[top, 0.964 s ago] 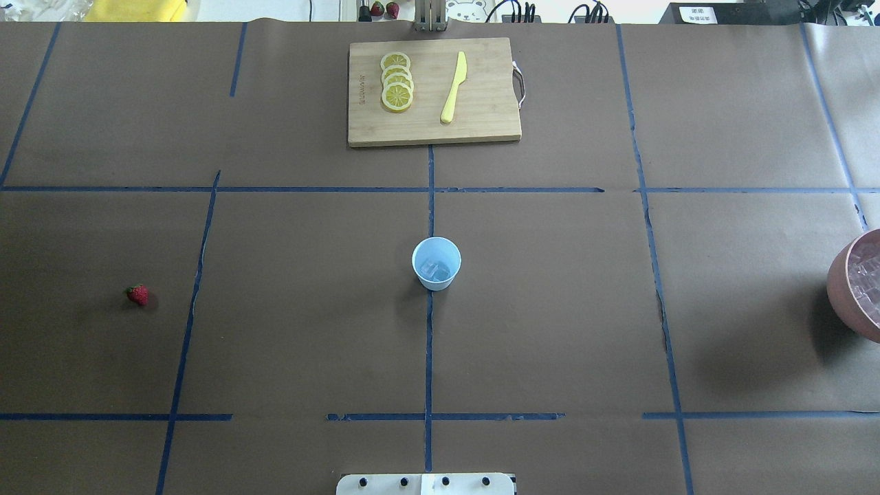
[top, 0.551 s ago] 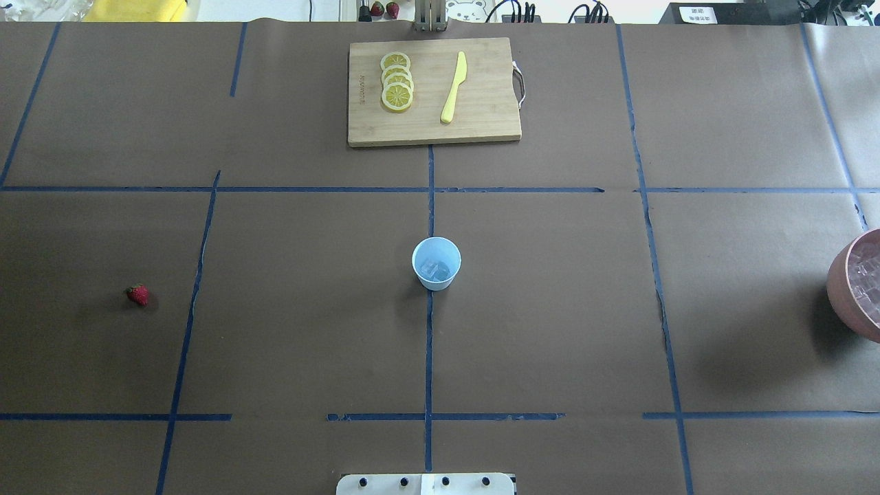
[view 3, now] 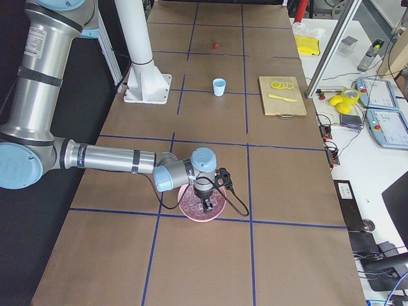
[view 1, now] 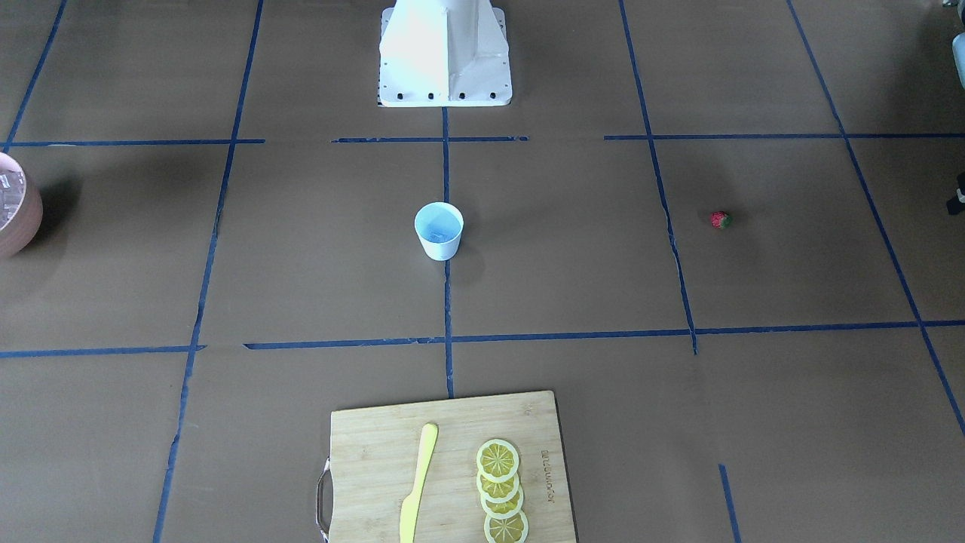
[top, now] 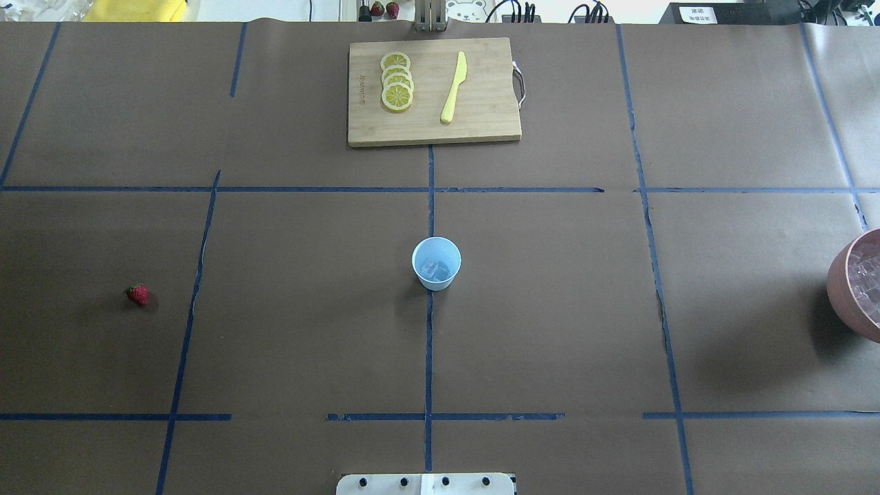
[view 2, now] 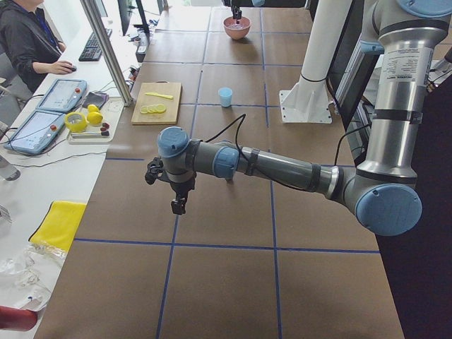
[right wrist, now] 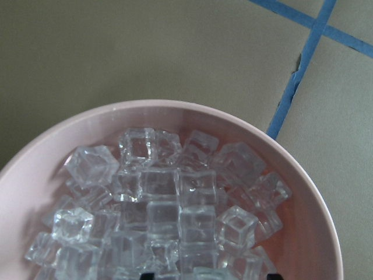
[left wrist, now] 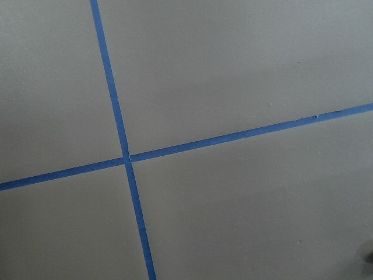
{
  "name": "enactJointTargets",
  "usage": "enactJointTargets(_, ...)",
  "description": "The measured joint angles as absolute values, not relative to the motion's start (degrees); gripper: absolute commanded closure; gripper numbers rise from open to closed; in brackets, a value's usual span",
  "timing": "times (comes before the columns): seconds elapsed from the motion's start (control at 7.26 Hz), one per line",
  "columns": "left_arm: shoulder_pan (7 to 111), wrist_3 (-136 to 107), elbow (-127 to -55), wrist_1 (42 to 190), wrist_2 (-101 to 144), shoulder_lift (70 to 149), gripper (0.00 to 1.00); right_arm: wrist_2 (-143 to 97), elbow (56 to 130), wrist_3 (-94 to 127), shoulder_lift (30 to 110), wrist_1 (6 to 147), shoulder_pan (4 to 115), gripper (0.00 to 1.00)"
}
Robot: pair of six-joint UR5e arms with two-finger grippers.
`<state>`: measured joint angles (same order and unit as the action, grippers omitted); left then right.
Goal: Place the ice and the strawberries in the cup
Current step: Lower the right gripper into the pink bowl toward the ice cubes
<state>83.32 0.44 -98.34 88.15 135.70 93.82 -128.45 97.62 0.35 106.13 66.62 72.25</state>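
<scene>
Change since earlier overhead: nothing on the table shifted; cup, strawberry, bowl all in the same spots.
Front-facing: cup (view 1: 439, 230) upright at centre on the tape line; strawberry (view 1: 721, 219) lying well apart toward the robot's left; no arm in view.
Overhead: clear ice (top: 434, 269) lying inside the cup; pink bowl (top: 844, 289) at the right edge, cut off by the frame; cutting board (top: 434, 91) with lemon slices (top: 397, 81) and yellow knife (top: 454, 87) at the far side.
Left side view: left gripper (view 2: 179, 205) hanging over bare paper, pointed down, arm stretched low; spread or pressed together cannot be told.
Right side view: right gripper (view 3: 206, 205) straight down over the bowl.
Right wrist: piled cubes directly below; only two dark finger tips at the bottom edge, so jaw state cannot be told.
Left wrist: tape cross only.
Step (judged): fetching more ice; next calls for descent onto one cube, then closure.
</scene>
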Motion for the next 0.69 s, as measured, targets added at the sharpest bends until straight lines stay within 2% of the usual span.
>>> enactJointTargets(0.69, 83.32, 0.44, -98.33, 88.19, 135.7, 93.78, 0.0, -128.32, 96.68, 0.35, 106.09, 66.62, 71.5, 0.34)
